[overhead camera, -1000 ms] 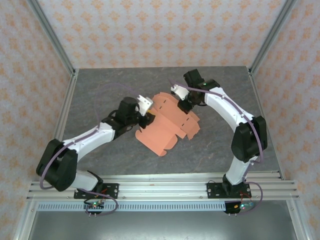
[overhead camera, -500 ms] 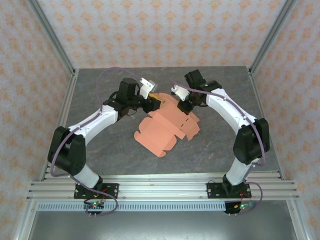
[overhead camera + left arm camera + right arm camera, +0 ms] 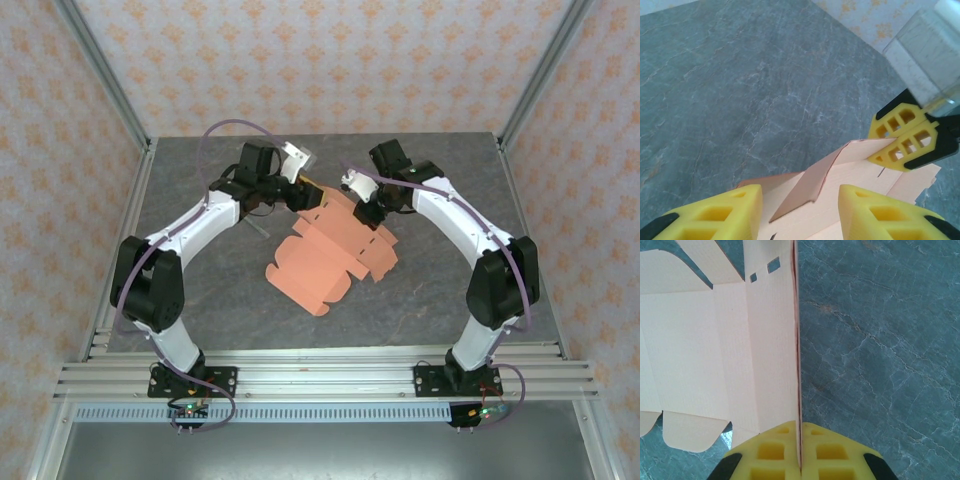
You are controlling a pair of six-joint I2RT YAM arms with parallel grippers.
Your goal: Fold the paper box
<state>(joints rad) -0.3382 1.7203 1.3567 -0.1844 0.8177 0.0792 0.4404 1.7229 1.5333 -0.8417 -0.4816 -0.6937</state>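
Two sets of fingers stand at one end of the box (image 3: 325,255), a salmon-orange die-cut sheet, still largely unfolded, its gripped end held up off the table (image 3: 200,290).

Right fingers (image 3: 785,447): closed tight on the box. One panel (image 3: 775,350) has its thin edge clamped between them and runs straight ahead of the tips. The rest of the sheet spreads out to their left, with two small slots (image 3: 773,264) near the far end of that panel. To their right is bare table.

Left fingers (image 3: 865,210): parted about halfway and gripping nothing. The sheet lies under and between them, and a creased flap (image 3: 810,185) rises in the gap, tilted up off the sheet. Whether either finger touches the card cannot be told. Ahead of them and to the right, the right fingers pinch a raised corner of the same sheet.

From above, the two sets of fingers sit near each other but apart, facing across that end of the box. The sheet fans out from them toward the arm bases, its notched flaps spread open.
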